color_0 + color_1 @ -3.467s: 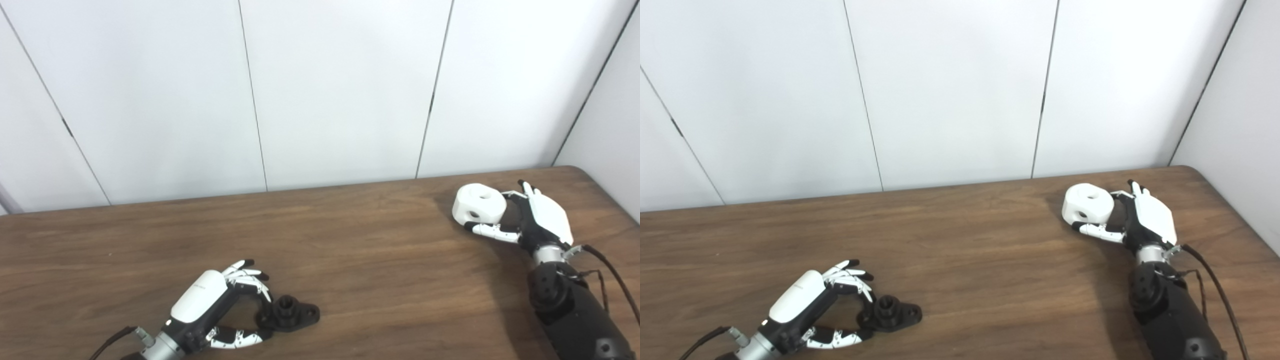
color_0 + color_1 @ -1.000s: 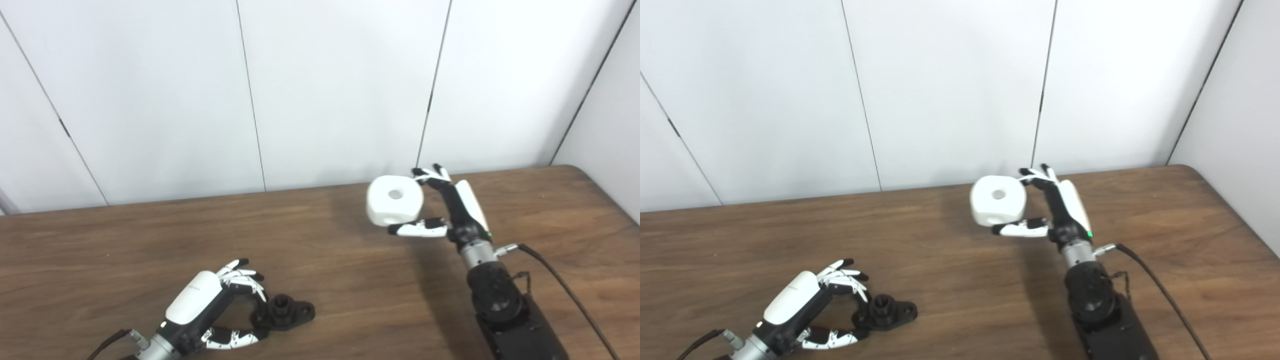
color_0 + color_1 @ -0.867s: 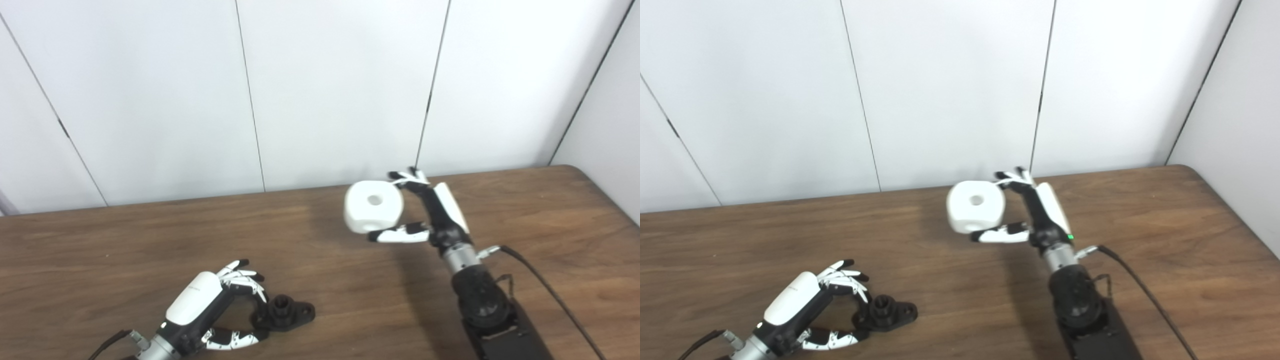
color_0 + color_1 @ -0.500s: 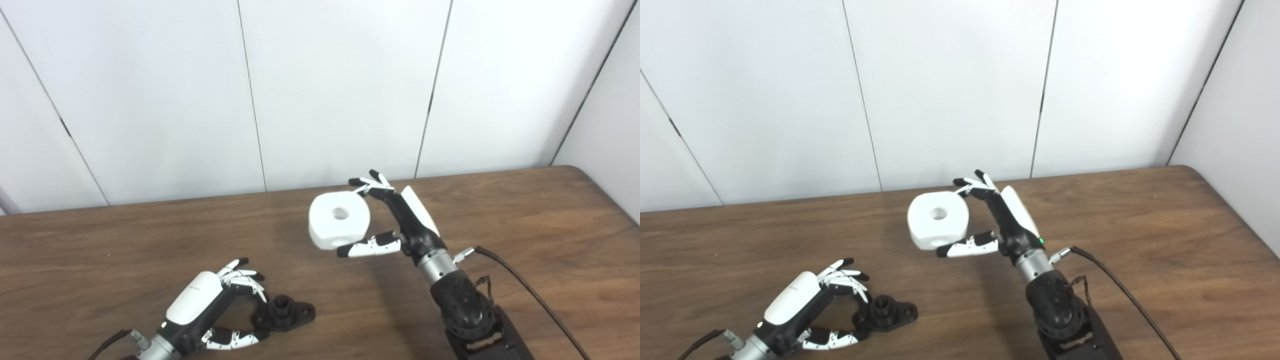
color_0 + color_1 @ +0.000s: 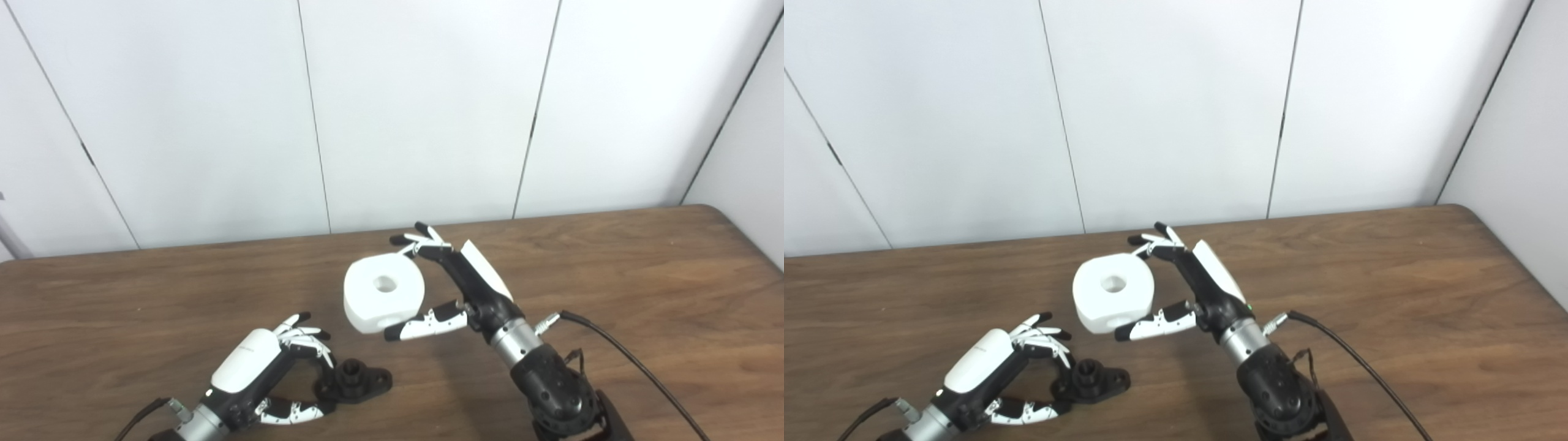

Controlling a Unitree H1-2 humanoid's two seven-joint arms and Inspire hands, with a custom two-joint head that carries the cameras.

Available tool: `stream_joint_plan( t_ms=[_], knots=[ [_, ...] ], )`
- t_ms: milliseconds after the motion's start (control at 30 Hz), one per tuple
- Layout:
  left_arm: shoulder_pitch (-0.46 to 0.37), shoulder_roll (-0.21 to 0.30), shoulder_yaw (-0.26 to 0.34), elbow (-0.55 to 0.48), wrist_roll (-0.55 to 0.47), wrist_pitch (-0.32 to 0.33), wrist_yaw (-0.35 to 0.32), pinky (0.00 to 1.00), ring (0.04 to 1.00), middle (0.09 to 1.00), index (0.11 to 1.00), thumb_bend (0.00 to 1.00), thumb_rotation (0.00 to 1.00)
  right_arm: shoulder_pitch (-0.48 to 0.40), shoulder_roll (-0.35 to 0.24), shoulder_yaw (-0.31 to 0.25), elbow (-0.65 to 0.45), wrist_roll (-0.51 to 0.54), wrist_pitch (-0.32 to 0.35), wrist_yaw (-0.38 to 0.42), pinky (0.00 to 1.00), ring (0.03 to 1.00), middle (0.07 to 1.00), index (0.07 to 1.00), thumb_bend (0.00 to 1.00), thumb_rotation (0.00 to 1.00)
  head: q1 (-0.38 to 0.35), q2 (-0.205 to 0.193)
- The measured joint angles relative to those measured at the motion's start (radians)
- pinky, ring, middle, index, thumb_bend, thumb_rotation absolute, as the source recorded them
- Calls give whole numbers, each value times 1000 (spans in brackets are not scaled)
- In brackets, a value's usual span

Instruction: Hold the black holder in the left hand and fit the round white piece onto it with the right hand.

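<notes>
The brown wooden worktop (image 5: pixel 612 275) is carrying only the two hands and the two parts, with white wall panels (image 5: pixel 416 104) standing behind its far edge. A black cable (image 5: pixel 637 367) is running from the right wrist across the worktop toward the near right corner.

The black holder (image 5: pixel 355 381) is lying flat on the worktop near the front edge, left of centre. Its long axis is running roughly left to right, tilted a little so the right lug sits slightly farther away, and its short round stub in the middle is pointing straight up. The left hand (image 5: pixel 263 373) is lying low beside it on the left, fingers (image 5: pixel 306 340) curling over the holder's left end from above and the thumb reaching in along the near side, so the hand is closing on that end while the holder is resting on the wood.

The round white piece (image 5: pixel 1113 294) is hanging in the air above the worktop, up and a little to the right of the holder and clearly apart from it. Its flat face with the centre hole is pointing upward, tipped slightly toward the camera. The right hand (image 5: pixel 1194 288) is clamping it from the right, fingertips (image 5: pixel 1151 240) on the far rim and the thumb under the near rim. Nothing is standing between the white piece and the holder's stub.
</notes>
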Motion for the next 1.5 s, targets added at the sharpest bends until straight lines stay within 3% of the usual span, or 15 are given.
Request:
stream_joint_plan(
  t_ms=[600,1500],
  knots=[
    [15,-28,21,-34,12,38,-42,1000,833,652,483,521,49,17,-12,21,-77,-3,107,103,1000,1000,835,483,519,140,37,35],
    [31,-42,34,-68,13,61,-67,1000,832,648,482,522,49,44,-43,38,-60,-9,122,134,1000,1000,837,484,519,140,64,61]
  ],
)
